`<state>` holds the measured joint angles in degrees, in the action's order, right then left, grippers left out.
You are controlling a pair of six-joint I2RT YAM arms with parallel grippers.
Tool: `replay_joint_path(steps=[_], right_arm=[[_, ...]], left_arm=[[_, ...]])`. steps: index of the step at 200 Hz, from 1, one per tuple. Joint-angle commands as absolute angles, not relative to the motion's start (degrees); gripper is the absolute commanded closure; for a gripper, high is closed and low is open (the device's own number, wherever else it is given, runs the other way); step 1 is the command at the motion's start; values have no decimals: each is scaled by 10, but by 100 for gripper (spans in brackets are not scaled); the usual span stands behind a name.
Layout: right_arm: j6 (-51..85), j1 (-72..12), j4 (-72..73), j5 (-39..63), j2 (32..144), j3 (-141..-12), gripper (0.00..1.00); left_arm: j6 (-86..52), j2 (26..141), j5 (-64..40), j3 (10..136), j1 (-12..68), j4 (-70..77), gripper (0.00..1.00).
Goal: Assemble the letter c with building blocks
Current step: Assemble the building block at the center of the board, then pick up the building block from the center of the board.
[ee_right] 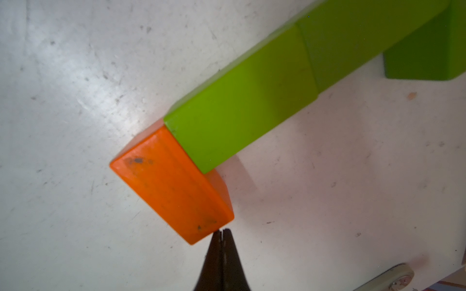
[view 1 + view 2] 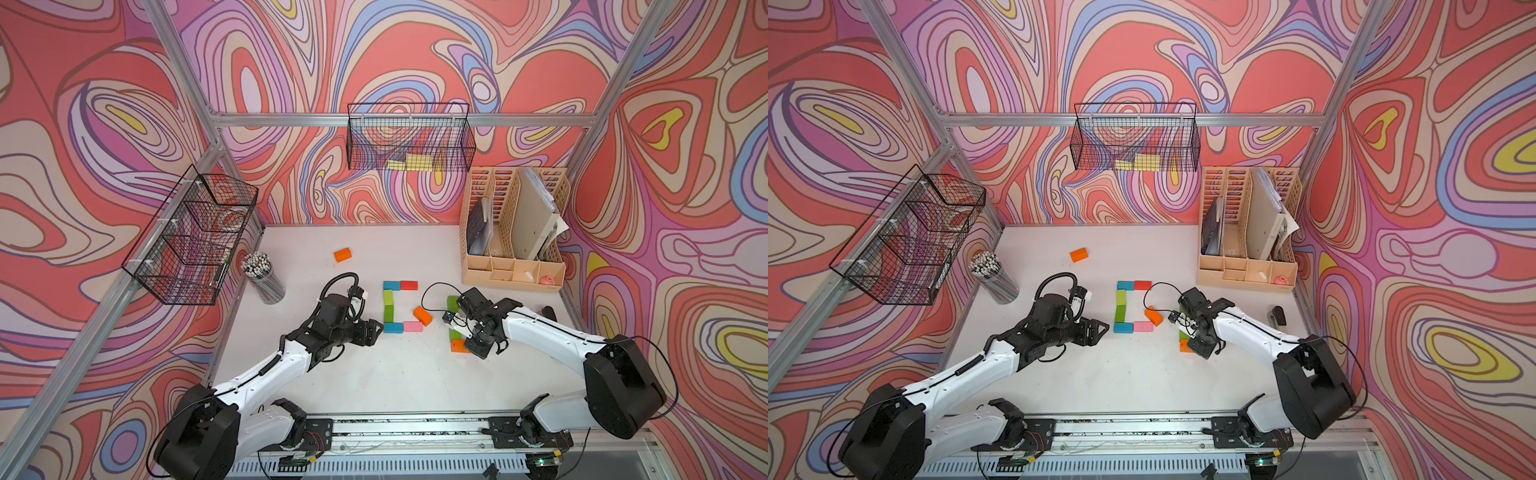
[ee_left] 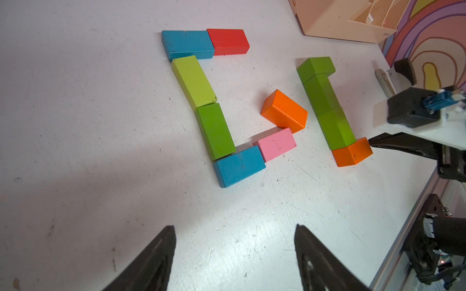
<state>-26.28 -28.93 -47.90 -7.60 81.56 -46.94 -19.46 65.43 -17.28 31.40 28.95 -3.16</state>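
Lying flat on the table (image 3: 75,151) as a squared C: building blocks (image 3: 214,131) in blue, red, two greens, blue, pink, with an orange block (image 3: 285,110) angled at its mouth. Touching a second orange block (image 1: 171,184), capping a green row (image 1: 239,113), with right gripper (image 1: 221,231) fingers pressed together; hovering with left gripper (image 3: 235,226) fingers spread, empty.

Top views: you had both high over the rail (image 2: 415,428) end, facing down and forward across the table (image 2: 374,382) to the back wall (image 2: 374,62), far off, nearly the same scene. Left wrist: low and near, looking past the left gripper (image 3: 234,226) over the blocks (image 3: 214,128) to the right gripper (image 3: 370,144). Right wrist: very close on the orange block (image 1: 171,186), which your left wrist view also caught.
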Motion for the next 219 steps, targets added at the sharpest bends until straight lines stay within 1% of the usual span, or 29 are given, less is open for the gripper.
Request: replay_joint_path(steps=[1,77,99,149,172,182,204,213,219], right_arm=[[-264,-287,-470,-74,816,-482,100],[-259,-287,-468,-81,808,-478,100],[-256,-287,-470,-102,804,-477,100],[-215,-245,-442,-185,765,-486,100],[-168,-217,-409,-190,750,-515,100],[-140,-209,-393,-184,748,-525,90],[-83,-201,-359,-139,750,-538,59],[-63,-200,-340,-111,751,-538,50],[-48,-200,-324,-91,751,-535,45]], left_arm=[[-183,654,-167,314,293,-28,23],[-184,653,-166,314,293,-28,23],[-183,653,-166,314,293,-28,23],[-180,658,-159,314,293,-28,23],[-178,665,-152,322,293,-32,23],[-180,669,-144,328,293,-37,23],[-191,671,-101,345,293,-55,23],[-201,671,-77,353,293,-62,22],[-208,671,-61,358,293,-68,22]])
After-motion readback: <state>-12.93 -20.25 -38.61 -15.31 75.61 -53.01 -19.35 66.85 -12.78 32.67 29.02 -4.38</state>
